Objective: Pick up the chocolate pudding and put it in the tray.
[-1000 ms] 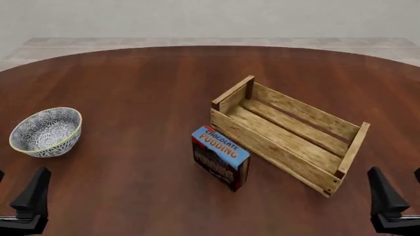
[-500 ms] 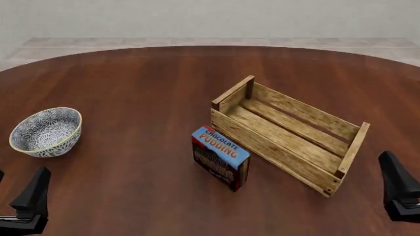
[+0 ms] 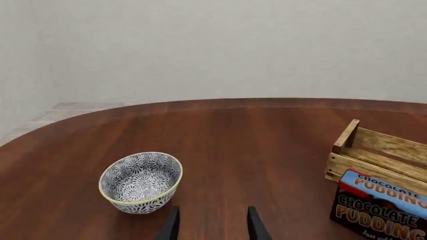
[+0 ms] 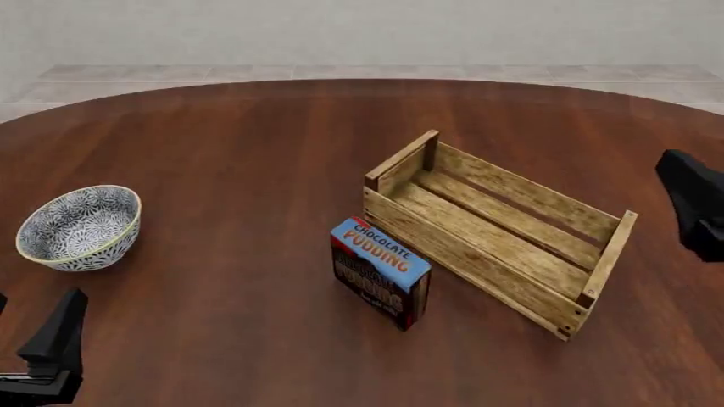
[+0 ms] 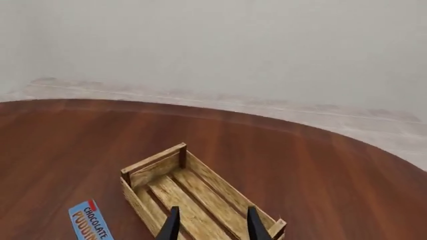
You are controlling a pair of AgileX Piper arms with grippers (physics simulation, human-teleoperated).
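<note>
right arm has moved: over the last second the right gripper (image 4: 693, 203) went from low at the near right edge of the front view up and forward, and it now sits high at the right edge, to the right of the crate's near right end. its fingers (image 5: 172, 226) show apart in the right wrist view, with nothing between them. that view looks down on the long open-topped crate of light slatted wood (image 5: 193, 196), with the pudding carton only at the frame edge.

left gripper (image 4: 51, 352) hasn't moved, parked at the near left corner, fingers (image 3: 171, 226) apart and empty, with the round blue-and-white patterned bowl (image 3: 141, 181) just ahead of it.

the small rectangular chocolate pudding carton with blue top and dark brown sides (image 4: 381, 271) is untouched: standing on the dark wood round table (image 4: 249, 153), just beside the crate's (image 4: 498, 233) near long wall, probably not touching. crate has nothing in it.

my read: this is the start of the reach, and the right arm is the one going for the pick. it's raised but well apart from the carton, so it has to swing back in and descend before any grasp. watch clearance, since the crate wall is close to the carton.
</note>
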